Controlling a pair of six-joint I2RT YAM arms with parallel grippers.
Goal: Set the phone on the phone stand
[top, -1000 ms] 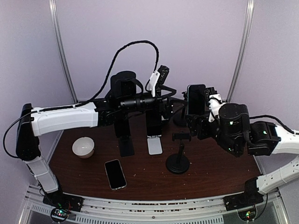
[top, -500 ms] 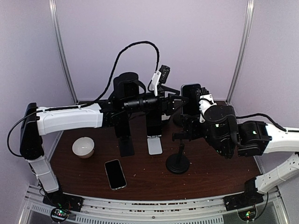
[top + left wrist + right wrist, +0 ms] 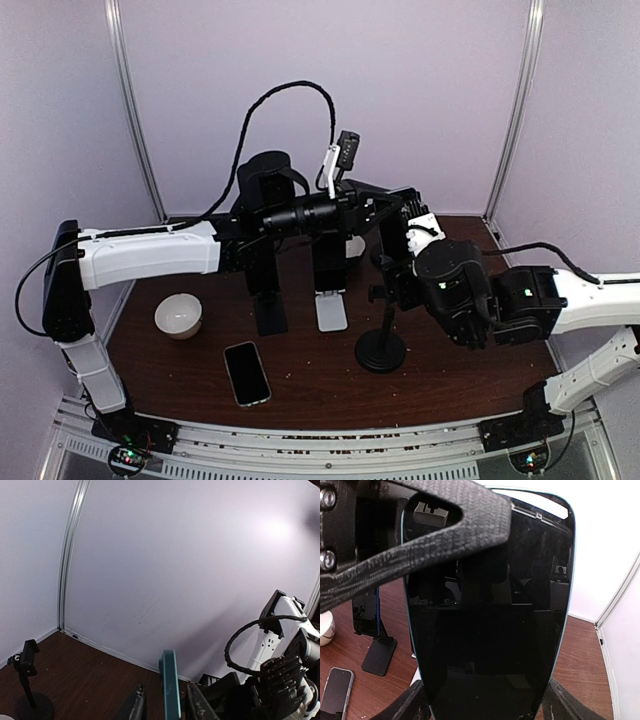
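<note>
A phone (image 3: 490, 610) with a black screen and a teal rim stands upright in the air. My right gripper (image 3: 487, 702) is shut on its lower sides. In the left wrist view the phone (image 3: 169, 685) shows edge-on between the fingers of my left gripper (image 3: 166, 706). A thin gap shows on each side, so those jaws are open around it. One left finger (image 3: 445, 525) crosses the screen's top corner. In the top view both grippers meet at the middle back, the left gripper (image 3: 392, 207) above the right gripper (image 3: 402, 240). A black round-based phone stand (image 3: 381, 345) with a clamp stands below them.
A black stand (image 3: 268, 300) and a white stand (image 3: 330, 305) rise at the table's middle. Another phone (image 3: 246, 372) lies flat near the front and a white bowl (image 3: 178, 315) sits at the left. Another round-based clamp stand (image 3: 29, 690) is at the back.
My right arm has carried the phone leftward to the left gripper. The left jaws have narrowed from wide open to close on either side of the phone's edge.
</note>
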